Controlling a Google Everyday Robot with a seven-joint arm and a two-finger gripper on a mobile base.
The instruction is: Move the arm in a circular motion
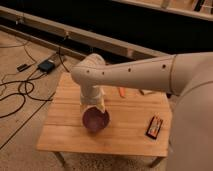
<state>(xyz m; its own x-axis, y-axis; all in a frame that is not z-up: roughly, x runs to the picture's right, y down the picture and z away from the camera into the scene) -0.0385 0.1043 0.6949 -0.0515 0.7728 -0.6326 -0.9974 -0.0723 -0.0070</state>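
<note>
The arm is a thick cream-white tube with small dark screw holes. It reaches in from the right over a wooden table. Its rounded elbow joint sits over the table's left half, and the forearm drops straight down from there. The gripper hangs at the forearm's lower end, right over a dark purple bowl on the table, and is largely hidden by the wrist above it.
A dark snack packet lies near the table's right edge. A small orange object and a pale one lie at the back. Cables and a black box lie on the floor at the left. A dark wall runs behind.
</note>
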